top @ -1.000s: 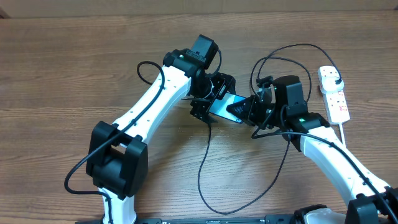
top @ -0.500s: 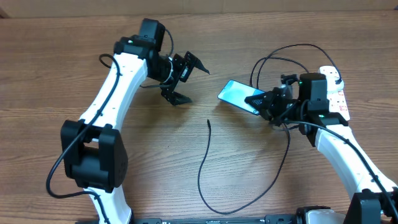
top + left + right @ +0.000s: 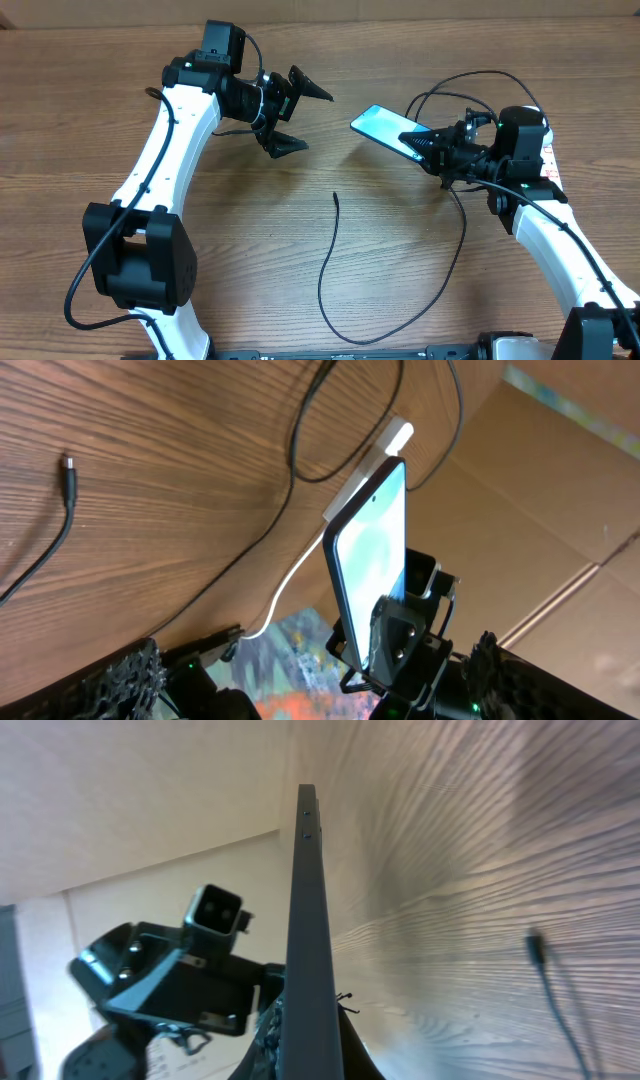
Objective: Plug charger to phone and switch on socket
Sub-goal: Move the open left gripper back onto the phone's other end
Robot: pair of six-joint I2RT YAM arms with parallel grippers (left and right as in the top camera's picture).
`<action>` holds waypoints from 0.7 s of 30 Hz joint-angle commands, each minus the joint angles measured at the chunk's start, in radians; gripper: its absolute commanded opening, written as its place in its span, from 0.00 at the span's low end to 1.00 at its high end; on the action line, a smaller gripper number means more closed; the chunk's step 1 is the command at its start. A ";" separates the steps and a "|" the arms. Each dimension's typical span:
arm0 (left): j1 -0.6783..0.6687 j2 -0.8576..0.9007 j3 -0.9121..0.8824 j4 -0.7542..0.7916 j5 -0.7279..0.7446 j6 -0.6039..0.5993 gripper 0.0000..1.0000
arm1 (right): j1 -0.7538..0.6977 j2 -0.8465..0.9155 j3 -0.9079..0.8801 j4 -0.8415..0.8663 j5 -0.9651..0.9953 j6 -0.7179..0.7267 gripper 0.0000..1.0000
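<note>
My right gripper (image 3: 424, 147) is shut on the phone (image 3: 383, 126), holding it by one end above the table with its cyan screen lit. The right wrist view shows the phone (image 3: 310, 910) edge-on between the fingers. To its left, my left gripper (image 3: 304, 119) hangs open and empty, apart from the phone. The left wrist view faces the phone's screen (image 3: 370, 555). The charger's connector tip (image 3: 334, 197) lies loose on the wood, and its thin black cable (image 3: 330, 310) loops toward the front edge and back to the right. The white socket (image 3: 548, 165) is mostly hidden behind my right arm.
Black cable loops (image 3: 470, 85) curl over the table behind my right gripper. The socket's white cord (image 3: 558, 215) trails toward the front right. A cardboard wall (image 3: 540, 490) stands beyond the table's far edge.
My left arm has pulled back to the left, away from the phone, staying open. My right gripper has carried the phone rightward. The charger's tip has not moved.
</note>
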 commanded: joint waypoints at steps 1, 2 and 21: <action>0.006 -0.025 -0.001 0.032 0.031 0.041 1.00 | -0.004 -0.005 0.019 0.027 -0.047 0.063 0.04; 0.006 -0.025 -0.013 0.052 0.033 0.034 1.00 | -0.004 -0.005 0.019 0.027 -0.047 0.063 0.04; -0.057 -0.025 -0.381 0.819 0.072 -0.394 0.99 | 0.005 -0.005 0.019 0.053 0.030 0.182 0.04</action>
